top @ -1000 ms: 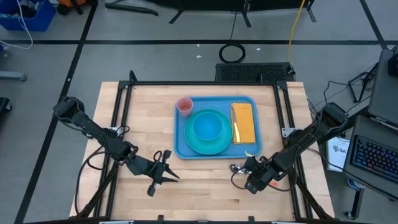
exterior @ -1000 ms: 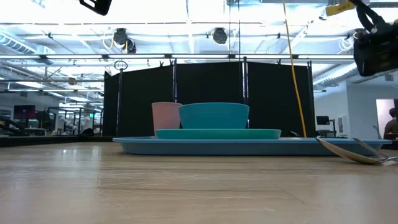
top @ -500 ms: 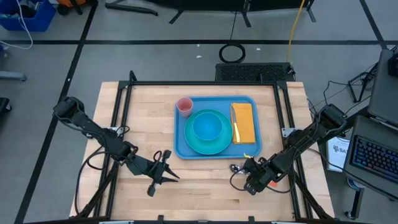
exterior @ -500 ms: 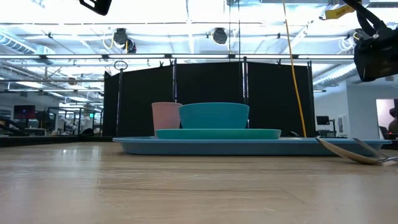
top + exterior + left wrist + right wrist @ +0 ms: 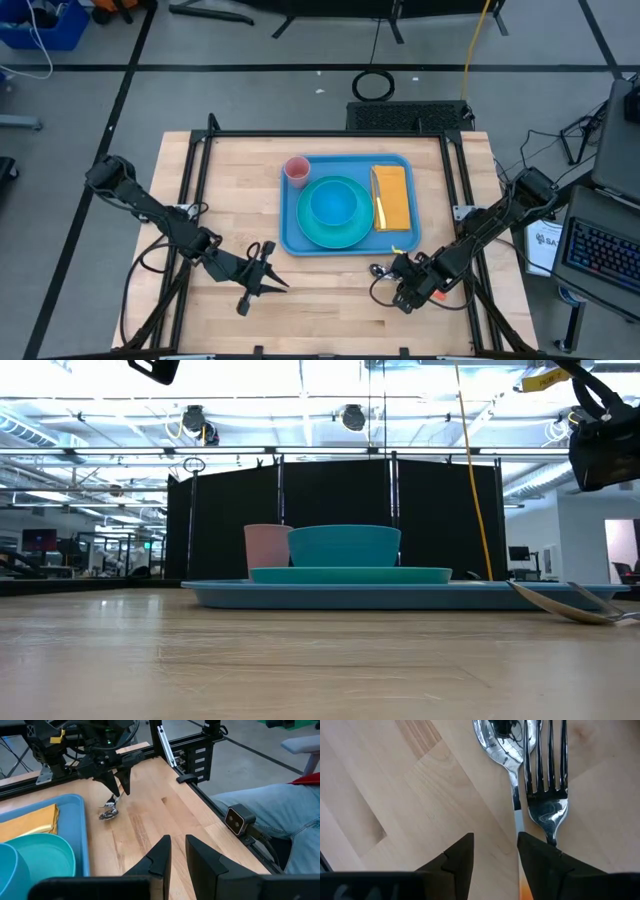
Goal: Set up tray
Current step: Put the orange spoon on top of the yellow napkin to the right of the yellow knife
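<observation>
The blue tray [image 5: 290, 235] lies at the table's middle. It carries a pink cup [image 5: 297, 170], a turquoise plate [image 5: 345, 235] with a bowl [image 5: 333, 205] on it, and a yellow napkin [image 5: 395, 198]. A spoon [image 5: 504, 745] and a fork [image 5: 547, 795] lie side by side on the bare wood off the tray's near right corner. My right gripper [image 5: 495, 855] hangs open just above their handles, pointing down, with a gap to them in the left wrist view. My left gripper [image 5: 175, 849] waits over the near left, slightly open, with nothing between its fingers.
A thin golden utensil [image 5: 379, 205] lies along the napkin's left edge. A small camera [image 5: 237, 820] sits at the table's edge, and a person's leg [image 5: 280, 815] shows beyond it. Bare wood [image 5: 320, 300] stretches along the near side between the two arms.
</observation>
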`<move>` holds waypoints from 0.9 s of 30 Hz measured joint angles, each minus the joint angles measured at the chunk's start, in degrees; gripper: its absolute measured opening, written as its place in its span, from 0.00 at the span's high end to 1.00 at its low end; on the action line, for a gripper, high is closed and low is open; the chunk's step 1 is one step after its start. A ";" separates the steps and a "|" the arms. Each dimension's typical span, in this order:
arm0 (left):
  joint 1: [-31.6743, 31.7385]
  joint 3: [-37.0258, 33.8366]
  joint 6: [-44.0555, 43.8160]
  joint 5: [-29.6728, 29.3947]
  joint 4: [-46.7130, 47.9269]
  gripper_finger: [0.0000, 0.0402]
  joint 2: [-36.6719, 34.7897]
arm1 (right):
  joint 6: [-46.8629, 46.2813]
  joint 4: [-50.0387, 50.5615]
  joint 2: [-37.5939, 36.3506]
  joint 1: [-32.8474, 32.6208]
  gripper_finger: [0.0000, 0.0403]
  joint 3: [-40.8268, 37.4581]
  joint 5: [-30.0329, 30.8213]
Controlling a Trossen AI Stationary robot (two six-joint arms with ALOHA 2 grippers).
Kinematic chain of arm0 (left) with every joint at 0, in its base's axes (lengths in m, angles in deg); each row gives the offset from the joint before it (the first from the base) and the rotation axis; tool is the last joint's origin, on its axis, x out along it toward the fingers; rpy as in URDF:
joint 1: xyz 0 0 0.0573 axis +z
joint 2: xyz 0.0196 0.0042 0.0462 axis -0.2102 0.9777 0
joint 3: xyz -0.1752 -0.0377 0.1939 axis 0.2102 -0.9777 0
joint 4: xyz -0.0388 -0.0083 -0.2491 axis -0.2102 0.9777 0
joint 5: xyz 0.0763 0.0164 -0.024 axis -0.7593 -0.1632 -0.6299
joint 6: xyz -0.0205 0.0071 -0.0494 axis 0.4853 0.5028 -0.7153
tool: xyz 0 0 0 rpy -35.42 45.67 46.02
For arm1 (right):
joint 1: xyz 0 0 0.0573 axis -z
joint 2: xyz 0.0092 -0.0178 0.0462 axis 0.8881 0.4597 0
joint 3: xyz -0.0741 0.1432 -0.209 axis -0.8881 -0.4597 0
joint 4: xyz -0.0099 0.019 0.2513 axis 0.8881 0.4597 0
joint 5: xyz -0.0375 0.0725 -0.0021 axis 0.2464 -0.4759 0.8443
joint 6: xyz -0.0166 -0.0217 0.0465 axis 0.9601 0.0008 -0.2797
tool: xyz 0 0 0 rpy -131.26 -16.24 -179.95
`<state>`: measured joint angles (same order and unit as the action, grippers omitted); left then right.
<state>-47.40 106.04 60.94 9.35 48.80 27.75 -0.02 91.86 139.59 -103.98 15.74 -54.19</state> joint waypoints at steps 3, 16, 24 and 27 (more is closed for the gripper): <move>0.01 0.00 -0.02 0.00 0.00 0.84 0.00 | 0.20 0.13 -0.38 0.00 0.63 -0.08 -0.01; 0.01 0.00 -0.04 0.01 0.00 0.84 0.00 | -0.10 2.66 -1.75 -0.02 0.63 -0.24 1.30; -0.01 0.00 0.02 0.02 0.02 0.84 0.00 | -1.82 4.02 -1.77 -0.02 0.63 -0.20 1.53; 0.00 0.00 -0.02 0.00 0.02 0.84 0.00 | -1.73 1.41 -0.83 -0.02 0.63 -0.11 1.62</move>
<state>-47.41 106.04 60.91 9.35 48.82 27.75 -1.75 93.27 138.76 -104.00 15.63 -52.57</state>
